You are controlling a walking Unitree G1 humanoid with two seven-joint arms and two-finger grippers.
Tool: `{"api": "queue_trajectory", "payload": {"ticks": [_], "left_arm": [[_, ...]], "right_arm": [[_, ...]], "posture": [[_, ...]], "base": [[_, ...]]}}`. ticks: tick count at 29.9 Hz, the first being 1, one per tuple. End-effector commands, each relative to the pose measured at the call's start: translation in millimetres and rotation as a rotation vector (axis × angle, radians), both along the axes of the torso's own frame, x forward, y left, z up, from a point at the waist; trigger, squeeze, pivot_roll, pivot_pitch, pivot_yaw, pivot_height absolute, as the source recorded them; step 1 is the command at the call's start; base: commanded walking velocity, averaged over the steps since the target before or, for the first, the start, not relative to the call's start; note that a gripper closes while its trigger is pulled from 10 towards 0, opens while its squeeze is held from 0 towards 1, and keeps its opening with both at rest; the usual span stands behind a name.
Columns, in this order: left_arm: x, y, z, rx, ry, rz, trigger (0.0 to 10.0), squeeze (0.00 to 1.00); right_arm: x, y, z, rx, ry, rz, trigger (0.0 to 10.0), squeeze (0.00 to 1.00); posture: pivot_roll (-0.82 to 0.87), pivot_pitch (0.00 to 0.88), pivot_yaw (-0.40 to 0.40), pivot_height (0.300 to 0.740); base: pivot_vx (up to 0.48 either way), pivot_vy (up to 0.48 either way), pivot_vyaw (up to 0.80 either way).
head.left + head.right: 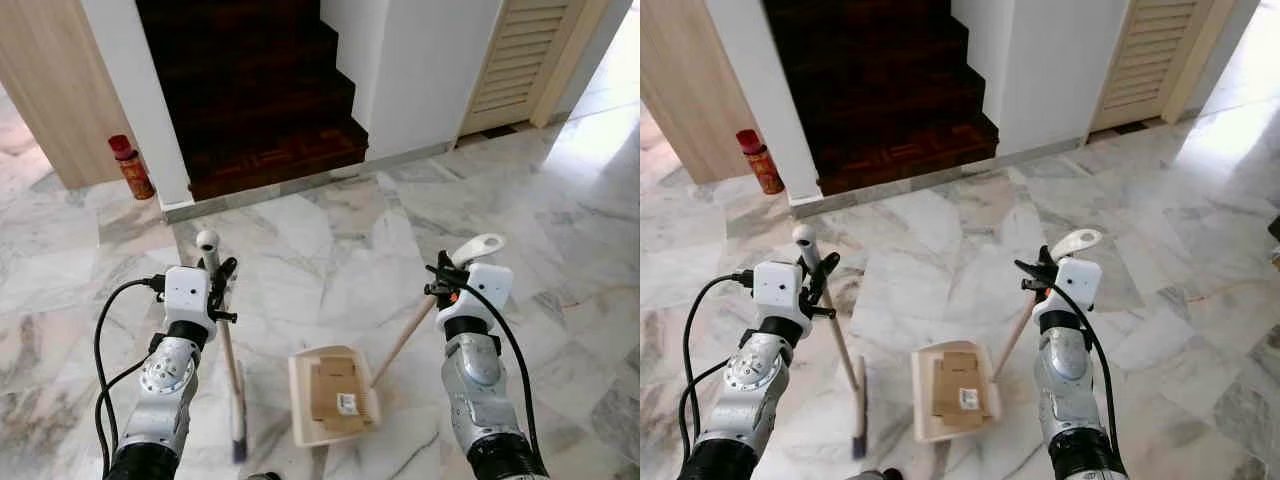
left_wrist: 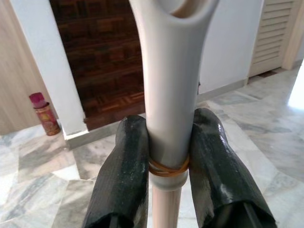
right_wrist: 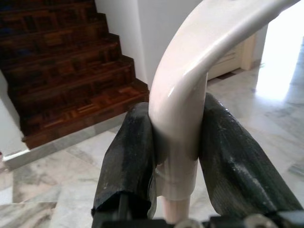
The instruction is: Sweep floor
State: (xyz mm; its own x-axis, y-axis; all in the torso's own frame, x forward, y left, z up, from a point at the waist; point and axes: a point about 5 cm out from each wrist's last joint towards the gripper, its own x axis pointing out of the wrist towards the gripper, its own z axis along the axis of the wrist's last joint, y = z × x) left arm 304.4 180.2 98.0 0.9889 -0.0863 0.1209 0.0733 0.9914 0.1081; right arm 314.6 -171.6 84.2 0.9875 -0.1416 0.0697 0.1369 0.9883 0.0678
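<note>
Left gripper (image 2: 168, 161) clamped on broom (image 1: 222, 330) handle — rubber band (image 2: 167, 167) visible at the fingers. Right gripper (image 3: 175, 152) clamped on dustpan (image 1: 335, 396) handle; pan on marble floor (image 1: 330, 230), holding flat cardboard (image 1: 335, 392). Ahead: wooden stairs (image 1: 260, 110), red canister (image 1: 131, 167).

The two head eyes looked forward and down from above at the marble floor (image 1: 330, 230), both taking in the dark stairs (image 1: 250, 90). Each wrist camera sat very close behind its own fingers, facing those stairs (image 2: 99, 61), slightly downward; the red can (image 2: 43, 113) appeared too.
</note>
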Motion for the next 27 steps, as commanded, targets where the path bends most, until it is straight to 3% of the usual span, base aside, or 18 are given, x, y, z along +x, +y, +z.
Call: {"api": "queue_trajectory", "payload": {"ticks": [1,27], "left_arm": [[3.1,-4.1,9.3,0.002,-0.036,-0.017,10.0,0.0],[3.0,-4.4,9.0,0.002,-0.03,-0.019,10.0,0.0]], "right_arm": [[2.8,-2.0,11.0,0.003,-0.046,-0.007,10.0,0.0],[3.4,-1.2,11.3,0.004,-0.043,0.001,10.0,0.0]], "posture": [[-0.02,0.071,-0.009,0.74],[-0.01,0.07,-0.009,0.74]], "base": [[0.0,0.262,0.0],[0.0,0.262,0.0]]}}
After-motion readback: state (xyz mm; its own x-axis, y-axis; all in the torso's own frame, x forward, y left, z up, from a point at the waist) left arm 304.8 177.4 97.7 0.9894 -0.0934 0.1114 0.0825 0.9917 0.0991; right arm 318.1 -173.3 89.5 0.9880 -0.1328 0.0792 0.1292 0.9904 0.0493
